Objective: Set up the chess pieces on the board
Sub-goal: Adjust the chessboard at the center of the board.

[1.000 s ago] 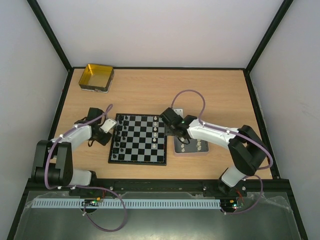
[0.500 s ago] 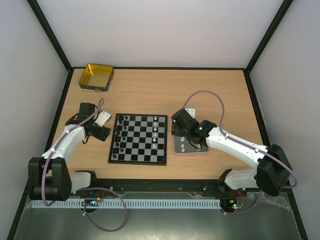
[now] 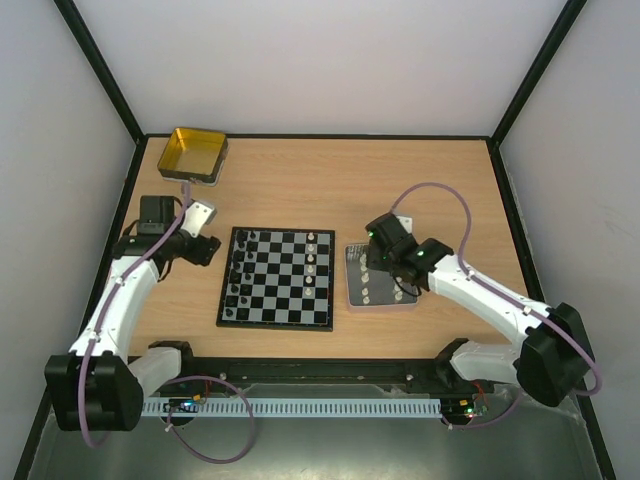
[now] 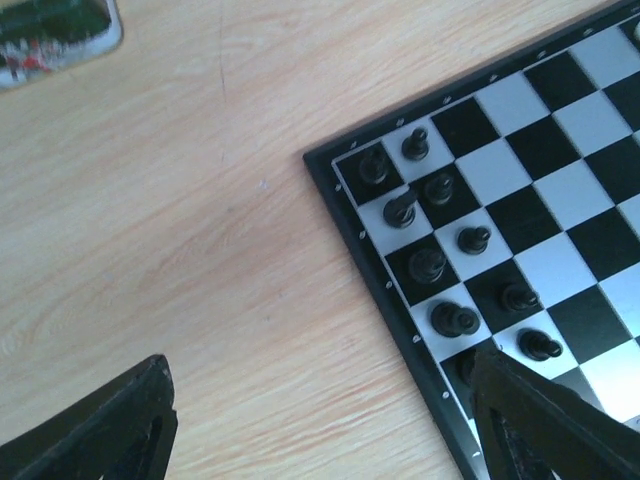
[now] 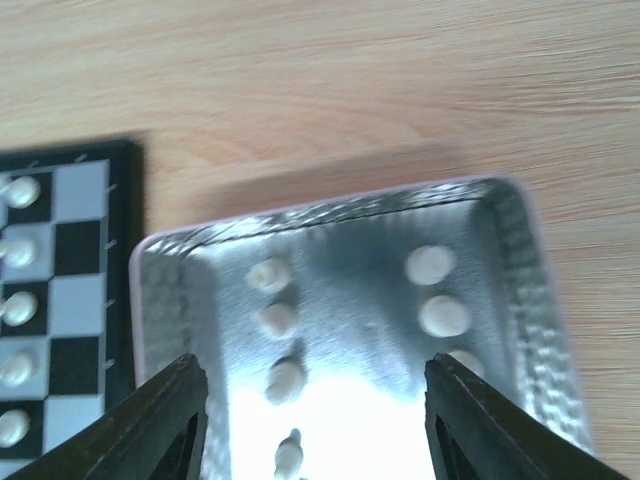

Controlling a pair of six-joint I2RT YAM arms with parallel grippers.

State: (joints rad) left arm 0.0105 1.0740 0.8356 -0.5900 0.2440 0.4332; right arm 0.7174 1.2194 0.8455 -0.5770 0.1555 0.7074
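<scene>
The board (image 3: 290, 302) lies mid-table. Black chess pieces (image 3: 238, 272) stand in its two left columns, and a few white ones (image 3: 312, 258) stand near its right side. My left gripper (image 3: 202, 250) is open over bare wood just left of the board. In the left wrist view its fingertips (image 4: 100, 430) frame the board's corner (image 4: 590, 240) and several black pieces (image 4: 430, 265). My right gripper (image 3: 380, 262) hangs open above the silver tray (image 3: 352, 300), nothing between its jaws. Several white pieces (image 5: 285, 380) lie in the tray (image 5: 330, 205) below that gripper (image 5: 315, 425).
A yellow square tin (image 3: 192, 153) sits at the back left corner; its edge (image 4: 50, 30) shows in the left wrist view. The board's right border (image 5: 125, 200) lies close beside the tray. White pieces (image 5: 18, 308) line the board's edge there. Black frame rails bound the table.
My left gripper opened and drew back left, off the board. My right arm swung right from the board's right edge to over the tray.
</scene>
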